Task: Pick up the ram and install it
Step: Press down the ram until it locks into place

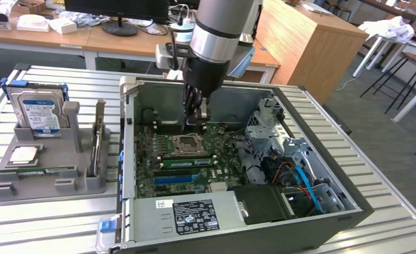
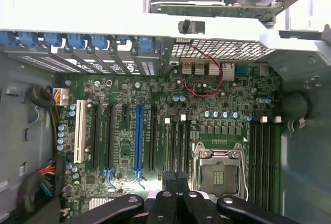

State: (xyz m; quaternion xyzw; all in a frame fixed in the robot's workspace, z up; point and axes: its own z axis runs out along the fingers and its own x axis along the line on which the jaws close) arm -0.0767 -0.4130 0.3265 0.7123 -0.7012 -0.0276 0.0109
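The gripper (image 1: 195, 123) hangs closed over the motherboard (image 1: 186, 159) inside the open computer case (image 1: 349, 203), centre of the exterior frame. It holds nothing. The ram (image 1: 186, 163) sits slotted below the CPU socket (image 1: 186, 143)

Open computer case (image 1: 334, 211) on slatted table (image 1: 45, 222), toward exterior view's right. Motherboard (image 1: 186, 164) inside case; CPU socket (image 1: 188, 142) near board's middle. Arm reaches down into case, gripper (image 1: 195, 123) just above board, beside socket. Holder tray (image 1: 35, 177) on table, at exterior view's left of case. Hard drive (image 1: 40, 114) upright at tray's far end; ram (image 1: 96, 138) on edge in tray's slot by the CPU chip.
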